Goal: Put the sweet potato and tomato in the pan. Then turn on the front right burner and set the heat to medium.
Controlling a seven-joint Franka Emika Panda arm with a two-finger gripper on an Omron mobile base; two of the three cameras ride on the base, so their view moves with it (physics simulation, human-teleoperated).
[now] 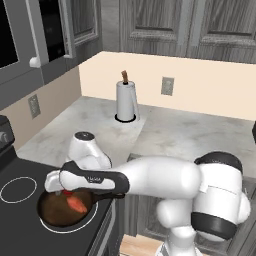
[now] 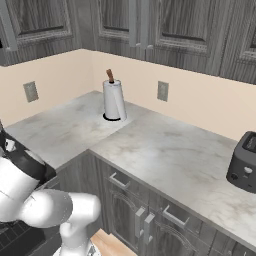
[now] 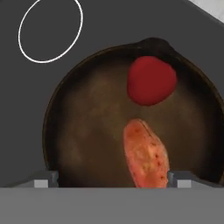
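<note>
Arm bent low over pan (image 3: 87, 131); claw (image 3: 112, 177) apart, apparently empty, above sweet potato (image 3: 144, 155).

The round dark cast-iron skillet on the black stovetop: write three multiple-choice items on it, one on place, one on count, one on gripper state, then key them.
1. Where does the round glossy red tomato lie?
A. on the marble counter
B. inside the round dark cast-iron skillet
C. beside the toaster

2. How many food items lie in the skillet?
A. one
B. two
C. three

3. How does the gripper stand?
A. open above the skillet
B. shut on the tomato
C. shut on the handle

Key: 1 B, the tomato rests on the brownish inside. 2 B, the tomato and the elongated orange-pink sweet potato. 3 A, the fingertips stand wide apart, holding nothing.
</note>
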